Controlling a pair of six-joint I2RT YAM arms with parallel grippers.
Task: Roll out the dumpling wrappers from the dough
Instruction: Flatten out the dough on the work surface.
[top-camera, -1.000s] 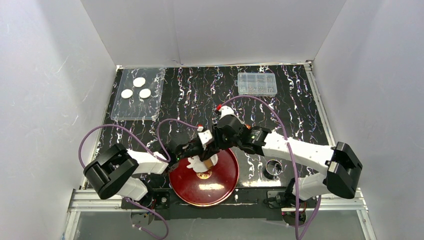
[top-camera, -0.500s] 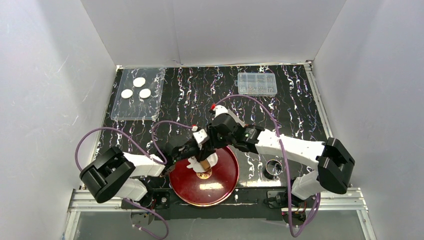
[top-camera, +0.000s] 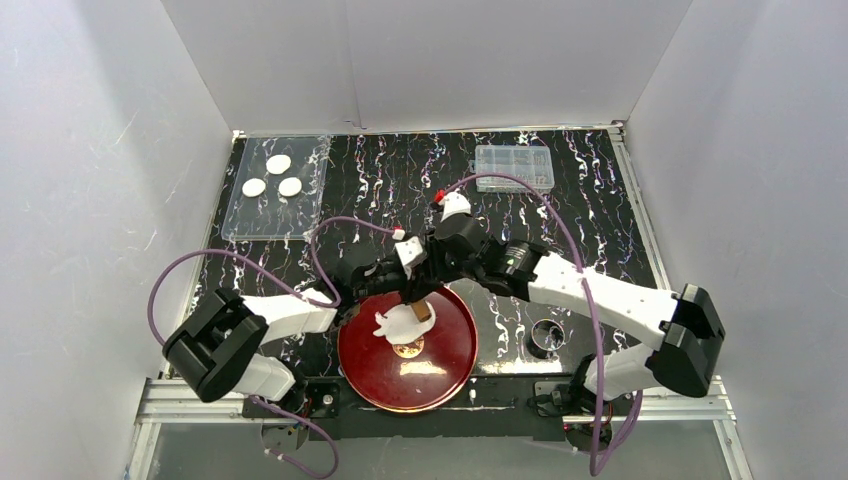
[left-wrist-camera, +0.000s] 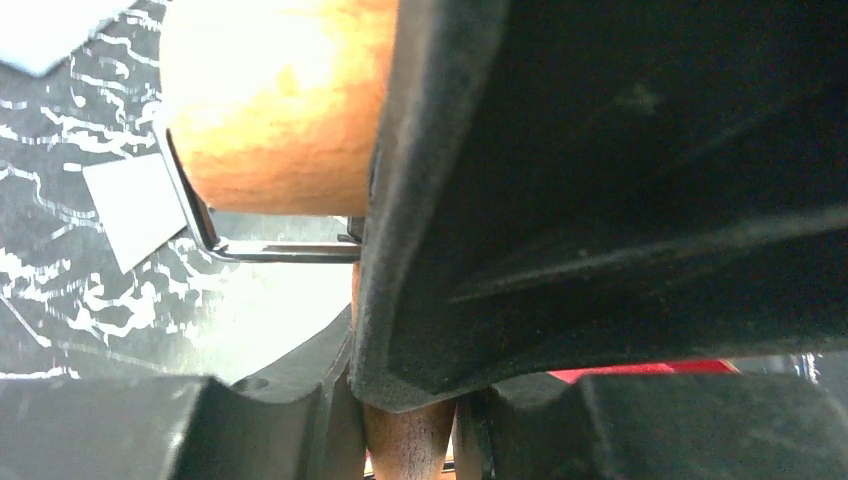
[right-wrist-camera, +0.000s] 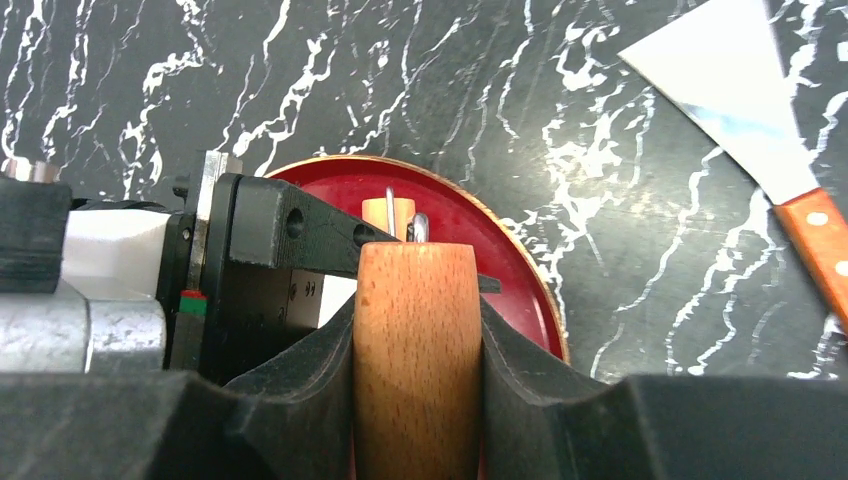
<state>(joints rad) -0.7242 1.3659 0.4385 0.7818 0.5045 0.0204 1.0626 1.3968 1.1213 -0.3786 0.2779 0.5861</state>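
The dough (top-camera: 393, 323) is a ragged white piece on the red plate (top-camera: 445, 365). A small wooden roller (top-camera: 424, 312) rests on the dough's right edge. Both grippers meet above it. My right gripper (top-camera: 430, 294) (right-wrist-camera: 417, 335) is shut on the roller's wooden handle (right-wrist-camera: 417, 300). My left gripper (top-camera: 404, 292) (left-wrist-camera: 405, 425) is shut on a thin brown part of the same roller (left-wrist-camera: 405, 445), below its drum (left-wrist-camera: 280, 100). The right gripper's black finger (left-wrist-camera: 600, 200) fills most of the left wrist view. Three dumpling wrappers (top-camera: 271, 177) lie far off at the back left.
The wrappers sit on a clear tray (top-camera: 262, 222). A clear plastic box (top-camera: 514, 167) stands at the back right. A small metal cup (top-camera: 545, 338) is to the right of the plate. A scraper with a wooden handle (right-wrist-camera: 745, 90) lies on the black marbled table.
Both grippers and the roller first slid left, then back away from the arm bases and slightly right across the plate. More of the dough shows now.
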